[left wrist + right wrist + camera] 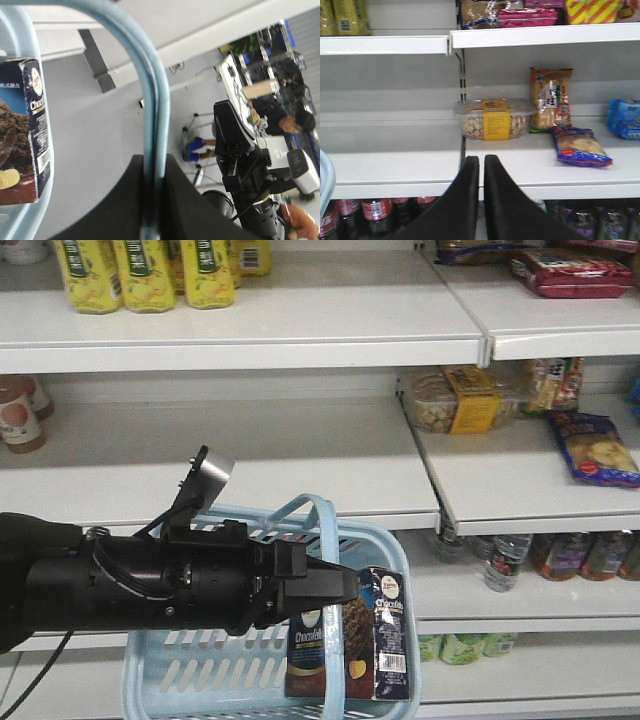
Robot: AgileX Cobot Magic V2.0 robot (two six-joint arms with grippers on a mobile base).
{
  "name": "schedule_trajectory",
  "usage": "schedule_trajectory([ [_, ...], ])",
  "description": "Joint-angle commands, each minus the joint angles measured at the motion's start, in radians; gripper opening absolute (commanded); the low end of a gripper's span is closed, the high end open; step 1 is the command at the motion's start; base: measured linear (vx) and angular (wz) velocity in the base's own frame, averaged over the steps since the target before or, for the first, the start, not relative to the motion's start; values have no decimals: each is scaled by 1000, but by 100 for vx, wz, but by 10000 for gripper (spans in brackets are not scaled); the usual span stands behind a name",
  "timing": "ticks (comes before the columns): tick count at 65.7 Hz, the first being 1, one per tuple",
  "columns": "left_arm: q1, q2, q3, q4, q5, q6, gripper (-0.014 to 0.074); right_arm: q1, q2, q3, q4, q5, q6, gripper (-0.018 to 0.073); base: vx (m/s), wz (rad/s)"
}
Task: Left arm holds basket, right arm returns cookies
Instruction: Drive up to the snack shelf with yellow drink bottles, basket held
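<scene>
My left arm (150, 585), with its silver-white block (215, 472), reaches in from the left. Its left gripper (335, 585) is shut on the arched handle (155, 100) of the light blue basket (190, 675) and holds it up in front of the shelves. The cookies box (350, 640) stands upright in the basket's right end; it also shows in the left wrist view (20, 135). My right gripper (481, 160) is shut and empty, level with the middle shelf's front edge (545, 189). The basket's rim (325, 175) shows at its far left.
A clear tub of biscuits with a yellow label (492, 120) and a blue packet (580, 147) lie on the middle shelf. Yellow packs (150, 270) stand on the top shelf. Bottles (370, 212) fill the shelf below. A person (290, 122) sits behind the robot.
</scene>
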Motion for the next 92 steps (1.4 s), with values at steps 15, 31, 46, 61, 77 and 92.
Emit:
schedule_trajectory([
  [15, -6, -41, -38, -102, 50, 9, -3, -2, -12, 17, -9, -71, -7, -10, 10, 35],
  [31, -6, -41, -38, -102, 50, 9, -3, -2, -12, 17, -9, -71, -7, -10, 9, 9],
  [46, -6, -41, -38, -102, 50, 9, -3, -2, -12, 17, -9, -71, -7, -10, 10, -3],
  [61, -6, -41, -38, -102, 50, 9, -3, -2, -12, 17, -9, -71, -7, -10, 11, -7],
  [77, -6, -41, -38, -102, 50, 9, -3, -2, -12, 17, -9, -71, -7, -10, 11, -6],
  [92, -6, -41, -38, -102, 50, 9, -3, -2, -12, 17, -9, -71, -7, -10, 9, -3],
])
